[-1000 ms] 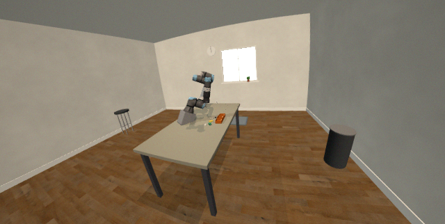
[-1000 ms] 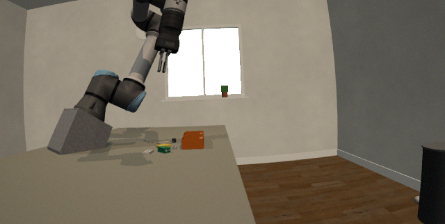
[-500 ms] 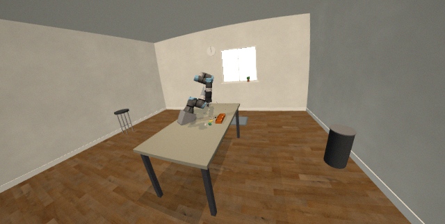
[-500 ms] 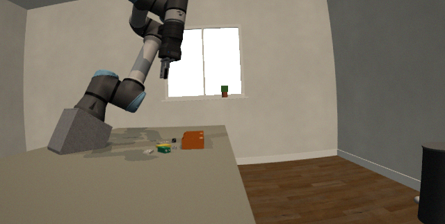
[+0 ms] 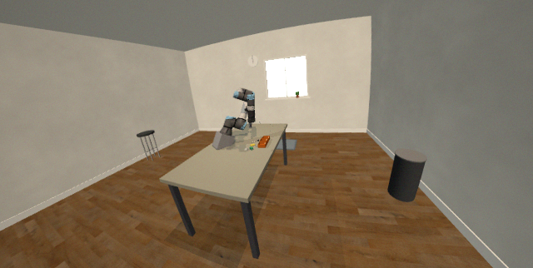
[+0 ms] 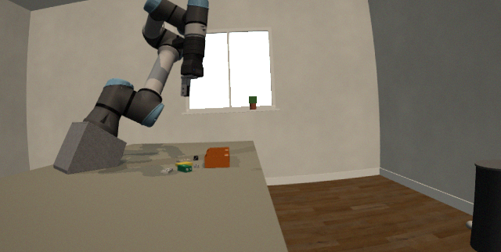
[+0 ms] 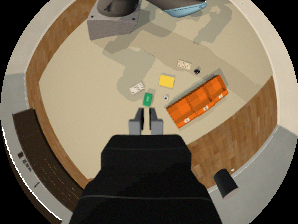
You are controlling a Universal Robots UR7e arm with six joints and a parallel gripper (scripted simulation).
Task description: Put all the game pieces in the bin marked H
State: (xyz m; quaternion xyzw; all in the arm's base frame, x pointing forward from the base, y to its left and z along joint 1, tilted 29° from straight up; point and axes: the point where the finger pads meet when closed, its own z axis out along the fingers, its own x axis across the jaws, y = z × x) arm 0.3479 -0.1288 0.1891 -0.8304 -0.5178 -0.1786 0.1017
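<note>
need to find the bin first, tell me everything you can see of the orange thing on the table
The orange bin is a long, low, matte box split into three compartments in a row, seen from the wrist view. It stands flat on the table near the far right edge, past the yellow piece and green piece, touching neither. No letter mark is legible. The claw hangs high above, away from it.
</note>
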